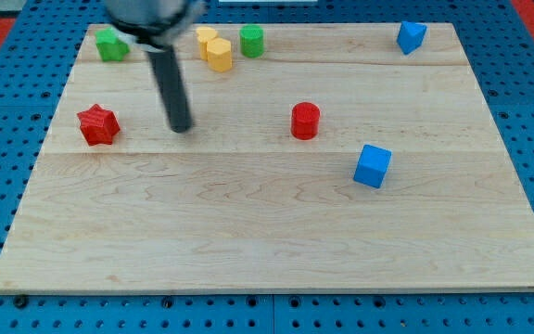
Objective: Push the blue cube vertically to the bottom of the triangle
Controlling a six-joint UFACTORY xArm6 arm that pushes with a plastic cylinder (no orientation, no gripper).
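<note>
The blue cube (373,166) lies on the wooden board at the view's right of centre. The blue triangle (411,36) lies near the view's top right corner of the board, well above the cube and slightly to its right. My tip (183,127) rests on the board at the view's left of centre, far left of the cube, between the red star (98,124) and the red cylinder (305,121). It touches no block.
A green block (111,44) sits at the view's top left. Yellow blocks (214,48) and a green cylinder (251,41) sit at the top centre. The board (267,232) lies on a blue perforated base.
</note>
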